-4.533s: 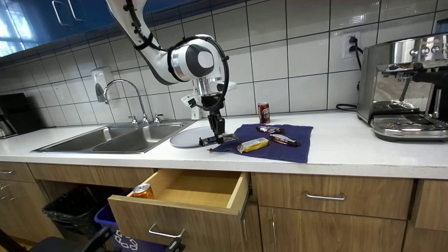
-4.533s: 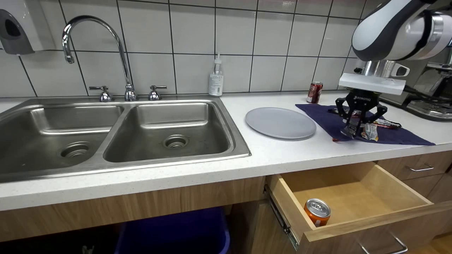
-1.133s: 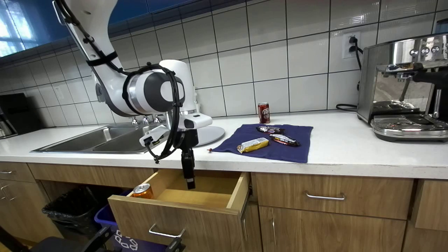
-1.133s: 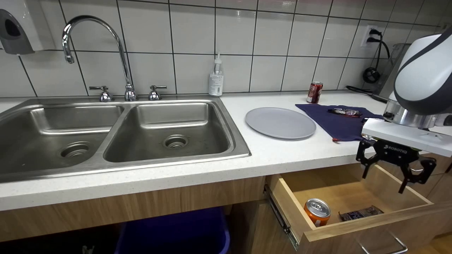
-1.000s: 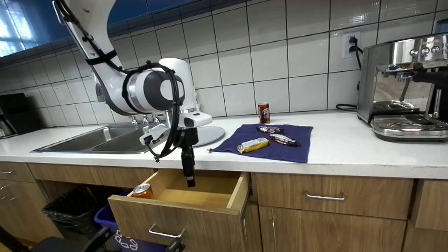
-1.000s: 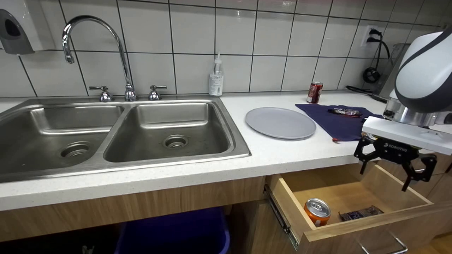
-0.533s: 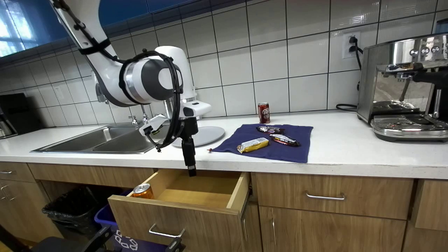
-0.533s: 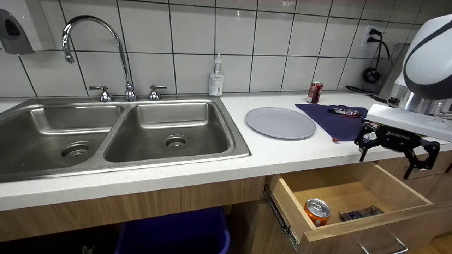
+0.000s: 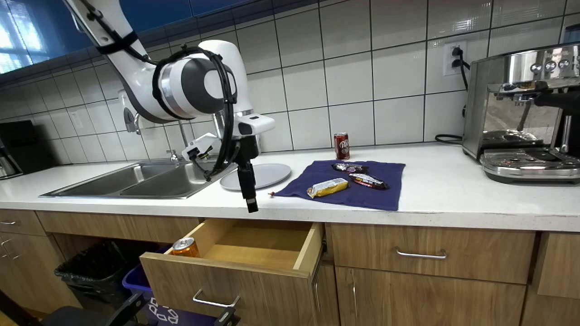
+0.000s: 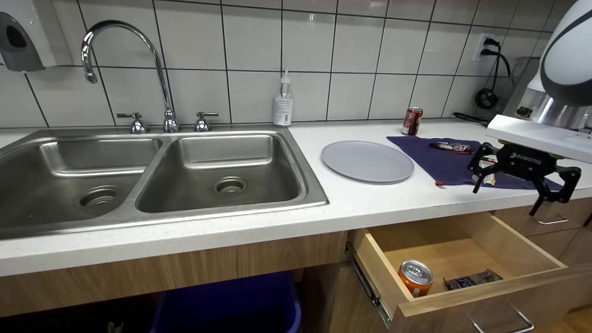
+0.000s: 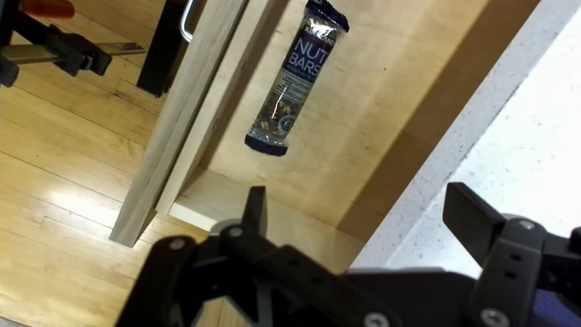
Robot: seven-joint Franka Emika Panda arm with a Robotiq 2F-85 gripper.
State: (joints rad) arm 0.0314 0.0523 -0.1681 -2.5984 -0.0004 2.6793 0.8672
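My gripper (image 11: 356, 187) stands open with nothing between its fingers (image 11: 255, 209). In an exterior view the gripper (image 10: 504, 201) hangs above the pulled-out drawer (image 10: 481, 292), near the counter's front edge. A nut bar (image 11: 295, 77) in a dark blue and clear wrapper lies flat on the drawer floor, apart from the fingers. The same nut bar (image 10: 474, 280) shows by the drawer front, beside an upright orange can (image 10: 416, 277). From another angle the drawer front hides the bar, while the orange can (image 9: 186, 248) shows in the corner.
On the counter a blue cloth (image 9: 385, 199) bears a yellow-wrapped bar (image 9: 328, 187) and two dark-wrapped bars (image 9: 369, 181). Behind stands a red can (image 9: 341, 146). A grey plate (image 10: 367, 161) lies between cloth and sink (image 10: 314, 194). A coffee machine (image 9: 476, 108) stands at the right.
Several seconds ago the gripper held the nut bar at the cloth's edge; now the bar lies in the drawer. Over the last second the open gripper has risen higher above the drawer.
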